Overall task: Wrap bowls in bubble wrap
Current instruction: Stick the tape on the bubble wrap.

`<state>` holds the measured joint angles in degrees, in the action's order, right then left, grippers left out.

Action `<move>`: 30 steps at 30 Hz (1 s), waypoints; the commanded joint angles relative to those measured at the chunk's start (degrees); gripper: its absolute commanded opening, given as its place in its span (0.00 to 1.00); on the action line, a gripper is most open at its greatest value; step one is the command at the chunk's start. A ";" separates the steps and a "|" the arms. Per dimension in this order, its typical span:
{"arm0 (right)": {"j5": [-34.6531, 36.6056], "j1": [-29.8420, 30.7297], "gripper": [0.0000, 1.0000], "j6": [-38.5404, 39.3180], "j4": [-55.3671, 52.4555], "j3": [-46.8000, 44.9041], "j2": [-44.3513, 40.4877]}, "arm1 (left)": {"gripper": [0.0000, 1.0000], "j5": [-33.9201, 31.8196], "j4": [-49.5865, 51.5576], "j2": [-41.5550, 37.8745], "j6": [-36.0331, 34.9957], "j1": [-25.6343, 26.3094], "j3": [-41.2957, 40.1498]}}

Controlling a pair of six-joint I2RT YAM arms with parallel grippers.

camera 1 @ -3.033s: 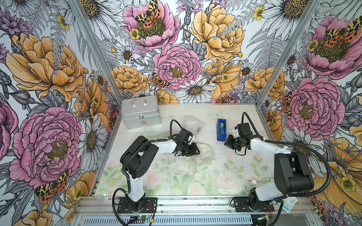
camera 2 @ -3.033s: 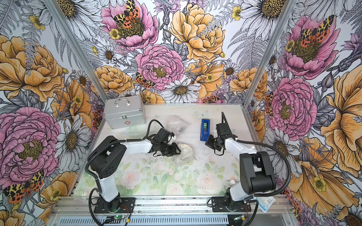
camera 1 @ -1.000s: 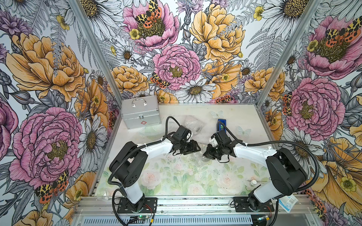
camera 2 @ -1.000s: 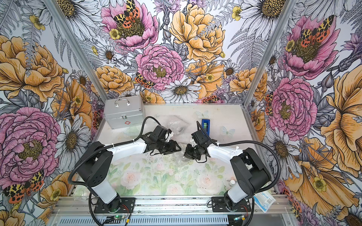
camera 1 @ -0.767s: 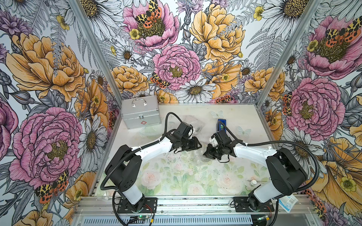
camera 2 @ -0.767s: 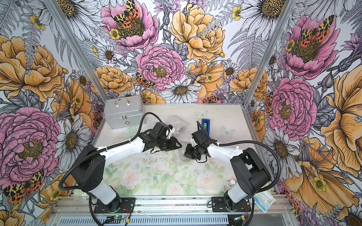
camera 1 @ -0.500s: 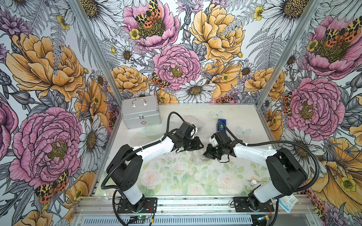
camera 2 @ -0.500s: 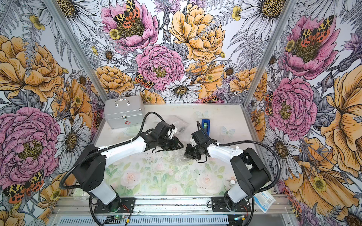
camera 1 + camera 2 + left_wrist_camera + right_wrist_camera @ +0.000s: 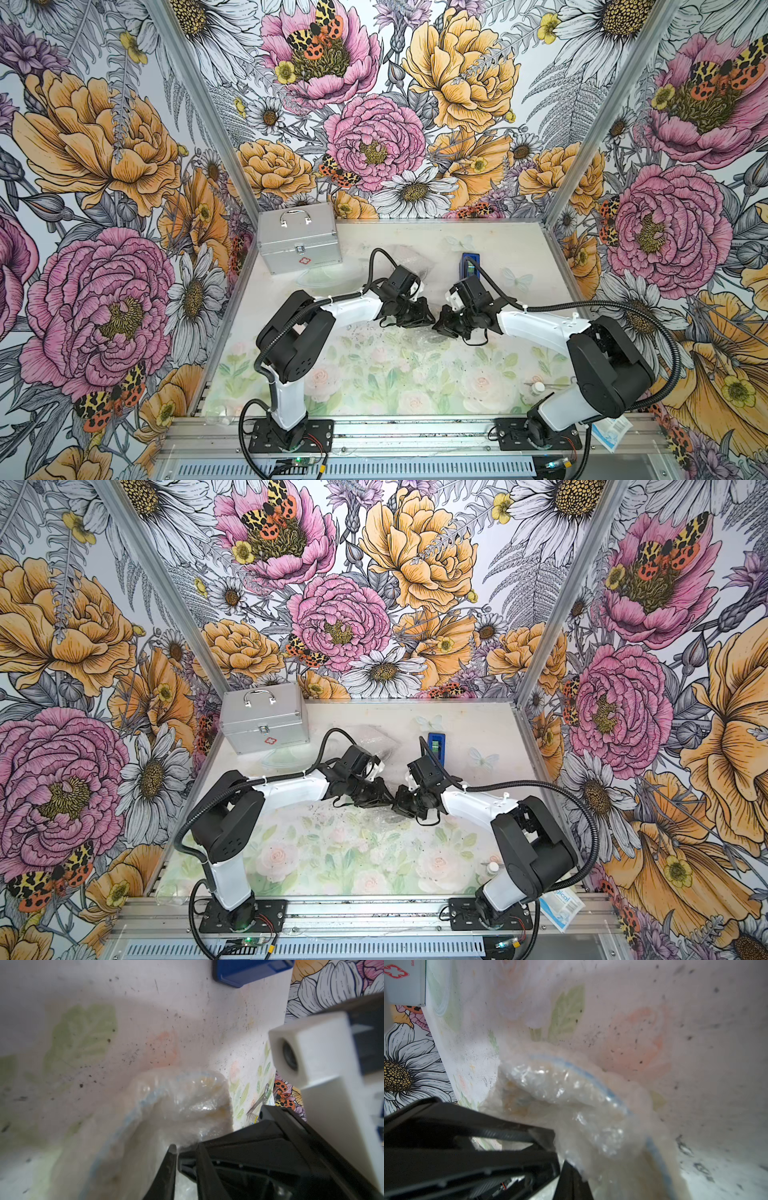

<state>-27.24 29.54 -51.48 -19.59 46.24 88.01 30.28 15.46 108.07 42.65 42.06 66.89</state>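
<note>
A: Where is the bowl [image 9: 591, 1081]?
B: On the counter [image 9: 374, 386], near the middle of the frame in both top views, bundled inside the bubble wrap [image 9: 422, 338]. From above the two arms mostly hide it. The wrist views show only its blue rim and a yellowish tint through the crinkled plastic
A: And the left gripper [image 9: 428, 322]?
B: Its arm stretches in from the left of the frame, with the tip down at the bundle. In the left wrist view its fingers [image 9: 169, 1169] sit close together, pinching a fold of wrap in the narrow gap
A: The right gripper [image 9: 441, 327]?
B: Directly opposite, its tip almost touching the left one's over the bundle. Its fingers [image 9: 571, 1180] are clenched tight, and the wrap's edge is drawn up into them
A: Anything else around?
B: A second crumple of wrap [image 9: 409, 259] lies behind the left arm, toward the upper middle, and I cannot tell what is inside. A silver case [image 9: 297, 241] stands in the upper left corner of the counter. A blue tape dispenser [image 9: 470, 266] lies just behind the right gripper, apart from the bundle
</note>
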 commanded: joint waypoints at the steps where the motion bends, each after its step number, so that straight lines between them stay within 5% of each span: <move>1: 0.95 0.16 0.00 -0.02 0.43 -0.36 -1.82 | 0.20 1.93 -2.72 2.08 0.17 -0.53 2.58; 9: 2.82 0.97 0.01 0.75 -1.17 0.87 -2.81 | 0.19 -0.01 -0.67 5.49 0.15 -0.50 3.53; 15: 10.18 3.18 0.28 4.82 -11.08 5.33 -6.96 | 0.19 -0.49 0.55 6.25 -0.70 -0.60 3.31; 22: 18.94 6.66 0.39 8.56 -20.74 10.75 -10.14 | 0.19 -0.19 0.80 6.12 -1.42 0.26 4.03; 27: 21.46 8.24 0.16 10.12 -20.67 13.88 -6.14 | 0.19 -0.09 0.73 5.50 -1.41 0.69 4.26; 30: 21.68 8.34 0.13 10.97 -18.33 15.20 -2.62 | 0.19 0.17 0.80 5.33 -1.43 0.97 4.24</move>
<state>-8.32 37.82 -42.28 -38.37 59.68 82.54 31.38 15.18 112.79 42.46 42.26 70.30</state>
